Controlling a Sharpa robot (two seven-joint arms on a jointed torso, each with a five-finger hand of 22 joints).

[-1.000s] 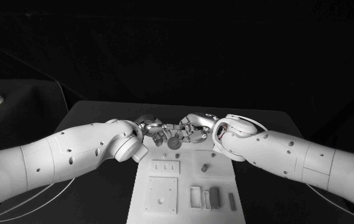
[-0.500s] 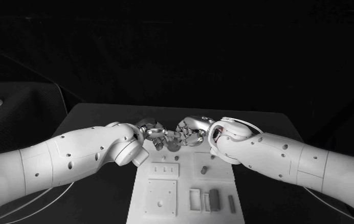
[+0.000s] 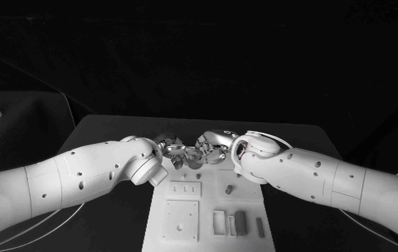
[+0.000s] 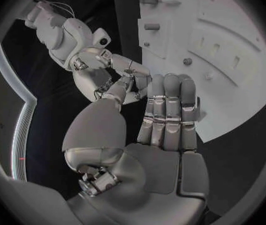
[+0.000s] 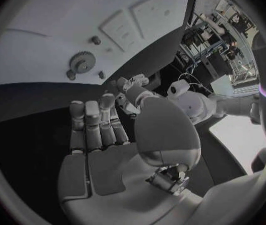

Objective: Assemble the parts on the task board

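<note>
The white task board [image 3: 209,206] runs down the middle of the table. My left hand [image 3: 172,147] and right hand [image 3: 214,147] meet fingertip to fingertip over its far end. In the left wrist view the left hand [image 4: 165,116] has its fingers straight and side by side, nothing in them, with the right hand [image 4: 100,71] close to its thumb. In the right wrist view the right hand [image 5: 96,122] also lies flat and bare, above a grey gear [image 5: 80,62] lying on the board [image 5: 39,40]. A short grey peg [image 3: 229,189] stands mid-board.
Near the board's front end lie a dark block [image 3: 241,222] and a thin bar [image 3: 260,227]. A slotted plate [image 3: 186,189] and a square plate [image 3: 181,220] fill its left side. Black table [image 3: 108,131] flanks the board on both sides.
The right arm has moved left, bringing the two hands closer together. The gear that showed just below the hands a second ago is now covered by them in the head view.
</note>
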